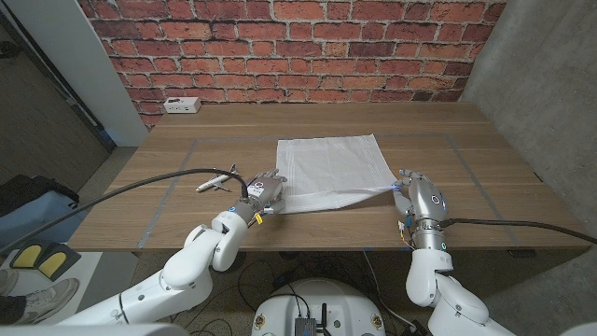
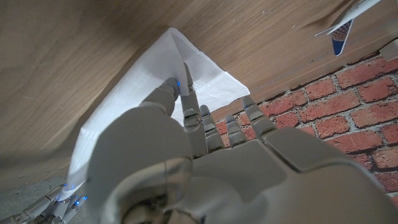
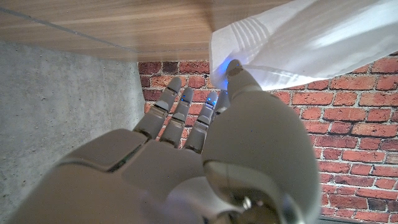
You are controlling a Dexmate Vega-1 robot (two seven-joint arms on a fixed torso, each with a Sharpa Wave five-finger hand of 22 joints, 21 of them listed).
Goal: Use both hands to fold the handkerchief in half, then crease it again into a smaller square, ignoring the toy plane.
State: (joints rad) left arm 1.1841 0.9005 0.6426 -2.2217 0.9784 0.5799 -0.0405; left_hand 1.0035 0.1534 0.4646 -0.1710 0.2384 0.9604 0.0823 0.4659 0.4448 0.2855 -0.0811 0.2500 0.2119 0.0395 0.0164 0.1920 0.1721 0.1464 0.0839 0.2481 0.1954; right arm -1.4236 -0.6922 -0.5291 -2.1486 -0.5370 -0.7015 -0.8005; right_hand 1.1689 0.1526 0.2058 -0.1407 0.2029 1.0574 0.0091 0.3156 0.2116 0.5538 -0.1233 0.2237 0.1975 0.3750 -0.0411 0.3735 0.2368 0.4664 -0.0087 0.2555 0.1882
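The white handkerchief (image 1: 328, 166) lies spread on the wooden table (image 1: 448, 131), with its near edge raised and stretched between my two hands. My left hand (image 1: 264, 191) pinches the near left corner; the left wrist view shows its fingers (image 2: 180, 99) on the cloth (image 2: 155, 68). At the near right corner, my right hand (image 1: 418, 196) holds the cloth, and its thumb (image 3: 239, 78) presses the white cloth (image 3: 311, 43) in the right wrist view. The toy plane (image 1: 216, 182) (image 2: 345, 25) lies just left of my left hand, apart from the cloth.
A white socket box (image 1: 182, 105) sits at the table's back left by the brick wall (image 1: 308, 47). Grey tape lines (image 1: 466, 173) frame the work area. A black cable (image 1: 149, 182) runs along my left arm. My right hand (image 2: 56, 205) also appears in the left wrist view.
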